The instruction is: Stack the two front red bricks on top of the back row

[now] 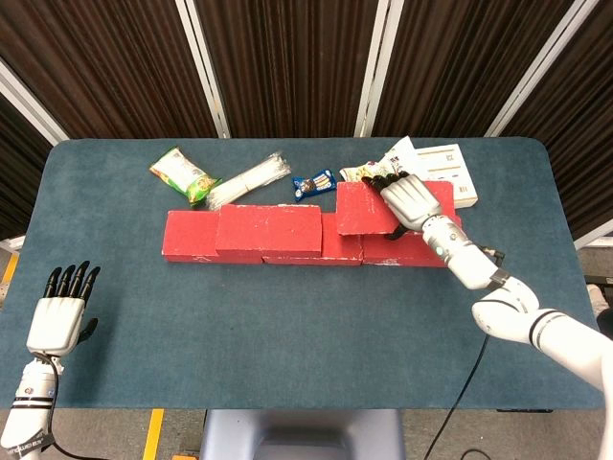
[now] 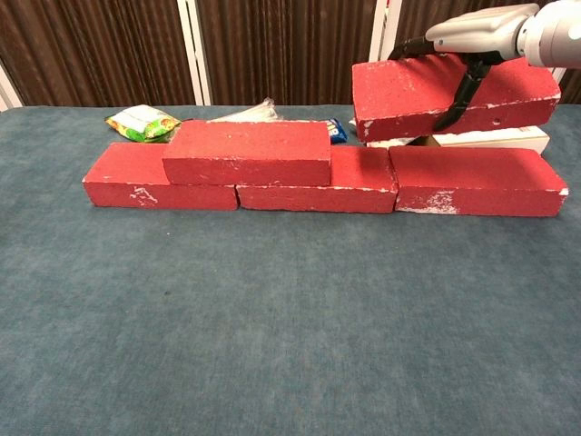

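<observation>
Right hand [image 1: 410, 199] clamped on a red brick [image 2: 451, 87], lifted clear above the back row [image 2: 318, 177] near the counter's [image 1: 287, 326] far edge, left hand [image 1: 59, 316] empty, fingers apart, at the front left corner
</observation>
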Controlling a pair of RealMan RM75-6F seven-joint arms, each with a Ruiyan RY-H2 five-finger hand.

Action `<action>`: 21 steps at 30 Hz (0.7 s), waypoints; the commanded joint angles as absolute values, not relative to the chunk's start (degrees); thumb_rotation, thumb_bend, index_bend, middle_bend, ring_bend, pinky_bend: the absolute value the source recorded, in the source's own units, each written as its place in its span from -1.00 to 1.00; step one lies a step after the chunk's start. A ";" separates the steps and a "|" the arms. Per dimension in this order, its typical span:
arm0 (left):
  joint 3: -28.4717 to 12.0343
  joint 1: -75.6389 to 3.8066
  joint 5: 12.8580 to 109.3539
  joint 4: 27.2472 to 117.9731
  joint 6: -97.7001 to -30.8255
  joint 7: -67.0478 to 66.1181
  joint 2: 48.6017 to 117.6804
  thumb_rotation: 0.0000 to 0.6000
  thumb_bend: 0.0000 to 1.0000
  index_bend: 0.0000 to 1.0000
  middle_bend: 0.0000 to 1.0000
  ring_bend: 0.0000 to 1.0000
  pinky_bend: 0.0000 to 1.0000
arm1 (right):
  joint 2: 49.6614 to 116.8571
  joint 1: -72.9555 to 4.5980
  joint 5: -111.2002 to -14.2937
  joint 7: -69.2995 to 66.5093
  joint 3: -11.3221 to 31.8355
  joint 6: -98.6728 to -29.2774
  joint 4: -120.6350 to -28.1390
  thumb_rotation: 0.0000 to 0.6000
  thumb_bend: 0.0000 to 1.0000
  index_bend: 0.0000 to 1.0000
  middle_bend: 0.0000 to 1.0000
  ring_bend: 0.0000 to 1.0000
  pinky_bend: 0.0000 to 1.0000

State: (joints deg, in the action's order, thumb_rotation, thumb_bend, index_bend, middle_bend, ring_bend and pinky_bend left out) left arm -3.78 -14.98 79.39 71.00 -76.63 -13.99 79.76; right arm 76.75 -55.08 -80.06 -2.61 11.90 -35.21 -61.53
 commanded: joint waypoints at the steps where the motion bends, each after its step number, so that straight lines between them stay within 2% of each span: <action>1: -4.01 -15.04 79.36 70.60 -76.72 -14.06 80.04 1.00 -0.41 -1.00 -1.00 -1.00 -0.90 | 79.08 -56.57 -84.92 -10.26 8.92 -35.29 -56.20 1.00 -0.71 -0.04 -0.14 -0.21 0.17; 11: -4.54 -14.60 80.27 69.61 -78.84 -13.59 80.32 1.00 -0.41 -1.00 -1.00 -1.00 -0.90 | 82.95 -57.09 -91.44 -25.47 3.30 -38.66 -48.34 1.00 -0.71 -0.05 -0.14 -0.21 0.17; 21: -4.63 -14.58 80.04 69.81 -78.28 -13.75 80.26 1.00 -0.41 -1.00 -1.00 -1.00 -0.89 | 84.18 -57.95 -93.18 -35.11 0.26 -39.21 -46.84 1.00 -0.71 -0.09 -0.14 -0.23 0.17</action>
State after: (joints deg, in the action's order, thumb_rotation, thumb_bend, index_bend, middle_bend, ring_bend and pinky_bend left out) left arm -4.63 -14.59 80.04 69.80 -78.28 -13.75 80.26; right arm 83.83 -57.63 -92.86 -34.08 0.88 -39.31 -47.11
